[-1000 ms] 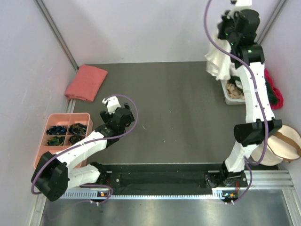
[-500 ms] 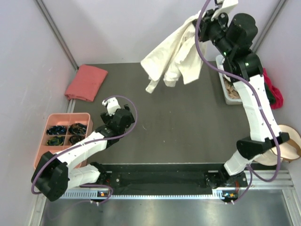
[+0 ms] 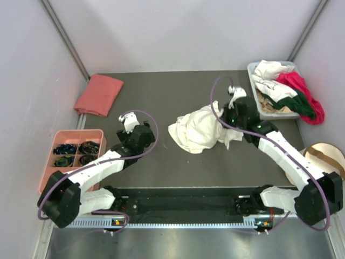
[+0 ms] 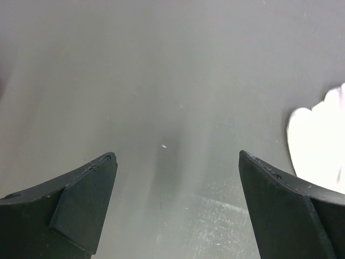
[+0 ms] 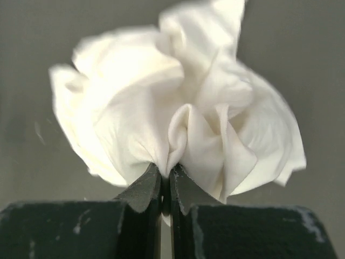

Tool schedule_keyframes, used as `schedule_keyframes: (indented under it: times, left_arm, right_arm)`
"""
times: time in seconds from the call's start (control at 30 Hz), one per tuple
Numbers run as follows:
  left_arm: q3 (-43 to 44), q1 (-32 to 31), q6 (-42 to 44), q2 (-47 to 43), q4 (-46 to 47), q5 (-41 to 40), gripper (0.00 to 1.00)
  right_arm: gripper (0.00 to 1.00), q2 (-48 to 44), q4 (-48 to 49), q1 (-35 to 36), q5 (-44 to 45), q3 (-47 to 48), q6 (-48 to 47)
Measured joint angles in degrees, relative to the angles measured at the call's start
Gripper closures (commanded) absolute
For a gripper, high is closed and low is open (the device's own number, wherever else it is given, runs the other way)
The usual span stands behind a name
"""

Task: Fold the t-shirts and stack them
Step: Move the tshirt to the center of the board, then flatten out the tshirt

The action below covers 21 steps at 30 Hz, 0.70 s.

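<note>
A cream-white t-shirt lies crumpled on the dark mat at mid table; in the right wrist view the same cloth bunches up from the jaws. My right gripper is shut on a fold at its right edge, fingertips pinching the fabric. A folded salmon-pink t-shirt rests at the back left. White, magenta and dark green t-shirts spill from a grey bin at the back right. My left gripper, open and holding nothing, hovers over bare mat left of the cream shirt, whose edge shows at right.
A pink compartment tray with dark items sits at the left edge. A round beige pouch with a tan strap lies at the right edge. Grey walls enclose the table on three sides.
The right arm swung down from high at the back right, carrying the cream-white shirt, and brought it onto the mat at the middle. The left arm stayed still.
</note>
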Motion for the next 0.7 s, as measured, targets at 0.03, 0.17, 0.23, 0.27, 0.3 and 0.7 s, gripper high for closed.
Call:
schedule_keyframes:
  times: [0.03,0.17,0.23,0.27,0.3,0.7]
  left_arm:
    - [0.0,0.0,0.04,0.37,0.31,0.52,0.01]
    - [0.0,0.0,1.46,1.73,2.91,5.33,0.01]
    - [0.02,0.0,2.16,2.54,5.2,8.26,0.01]
    - [0.15,0.0,2.56,3.26,6.49,9.92,0.01]
    - [0.35,0.0,2.84,4.2,7.54,11.28,0.01]
    - [6.54,0.0,4.76,24.9,19.96,23.17,0.01]
  right_arm:
    - [1.0,-0.28,-0.94,0.04,0.85,-3.3,0.76]
    - [1.0,-4.85,-3.13,0.13,3.37,-8.61,2.82]
    - [1.0,-7.63,-2.89,0.13,4.72,-8.68,3.63]
    - [1.0,-9.01,-2.58,0.13,5.35,-8.66,3.85]
    - [1.0,-10.25,-2.54,0.13,5.92,-8.66,4.15]
    - [1.0,-12.83,-3.72,0.13,7.54,-10.45,5.64]
